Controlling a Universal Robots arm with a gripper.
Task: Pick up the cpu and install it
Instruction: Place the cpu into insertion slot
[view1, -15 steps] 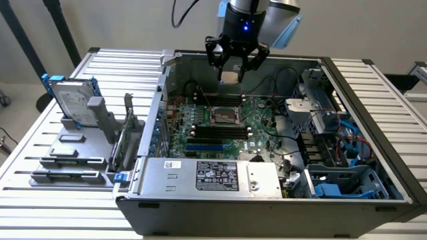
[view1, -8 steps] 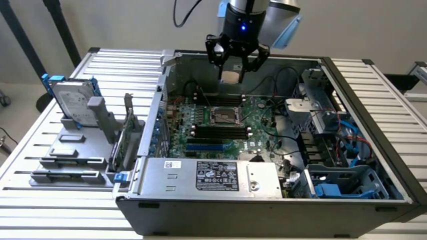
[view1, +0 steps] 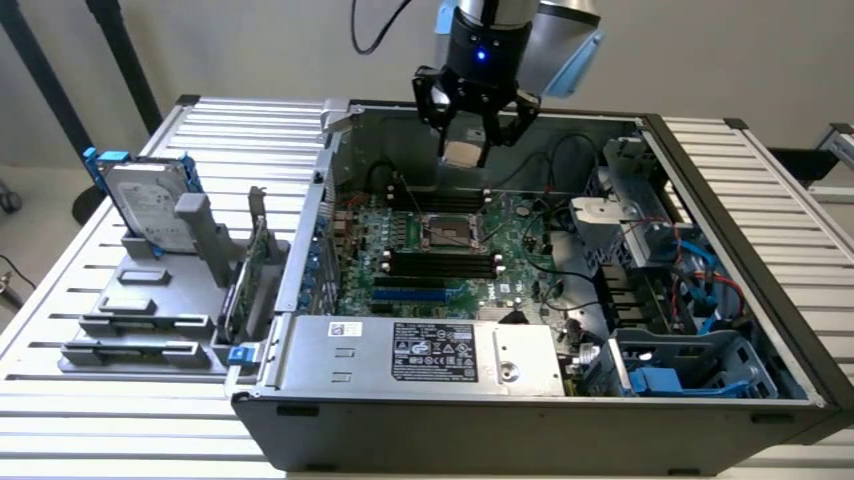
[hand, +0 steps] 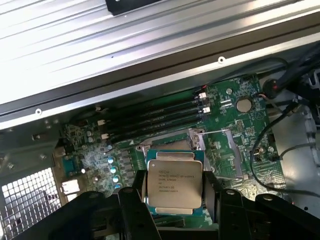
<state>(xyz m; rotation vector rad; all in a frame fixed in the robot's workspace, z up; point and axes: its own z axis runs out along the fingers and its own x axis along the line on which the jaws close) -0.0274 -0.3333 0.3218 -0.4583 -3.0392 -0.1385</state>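
The cpu (hand: 174, 185), a small square chip with a silver metal top and printed text, is held flat between my black fingers (hand: 134, 207). My gripper (view1: 470, 140) hangs in the air over the far side of the open computer case (view1: 534, 430), shut on the cpu (view1: 463, 152). The dark metal-framed socket (view1: 447, 232) lies on the green motherboard (view1: 514, 275) below and nearer the camera than the gripper. In the wrist view the socket frame (hand: 212, 145) shows just past the cpu's edge.
Black memory slots (view1: 441, 265) run beside the socket. A power supply (view1: 414, 350) fills the case's near side. Cables and a drive cage (view1: 641, 240) crowd the exterior view's right. A hard drive in a blue frame (view1: 140, 200) stands on a grey rack at the exterior view's left.
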